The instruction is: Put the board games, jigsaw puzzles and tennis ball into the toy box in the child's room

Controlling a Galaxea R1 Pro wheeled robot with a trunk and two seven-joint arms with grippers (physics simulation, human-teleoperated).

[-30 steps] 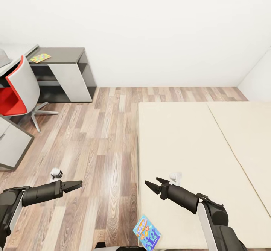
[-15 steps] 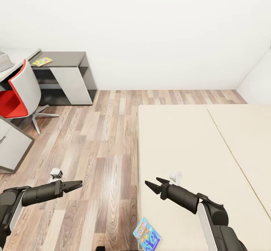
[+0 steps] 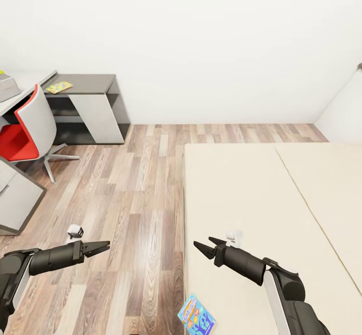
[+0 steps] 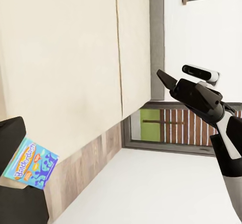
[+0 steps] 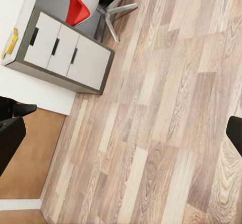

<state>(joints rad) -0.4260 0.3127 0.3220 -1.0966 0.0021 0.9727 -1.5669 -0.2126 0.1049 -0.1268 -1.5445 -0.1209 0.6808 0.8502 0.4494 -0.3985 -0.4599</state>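
- Left gripper [image 3: 103, 247]: black, two-fingered, held out over the wood-plank floor [image 3: 136, 199]. We read its fingers as parted with nothing between them, so open and empty.
- Right gripper [image 3: 203, 247]: black, over the near edge of the long beige bed [image 3: 261, 194]. Its fingers are parted and carry nothing.
- Light blue flat board game box with orange logo [image 3: 196, 316]: lying on the bed corner, below and just behind the right gripper, ungrasped.
- Multicoloured flat jigsaw puzzle square [image 3: 59, 87]: on the dark grey surface [image 3: 90, 81], well apart from both grippers, beyond a red and grey chair [image 3: 27, 129].
- Progress, in our judgement: collection has hardly begun. We see no toy lifted, and we cannot make out the toy box, ball or remaining games.
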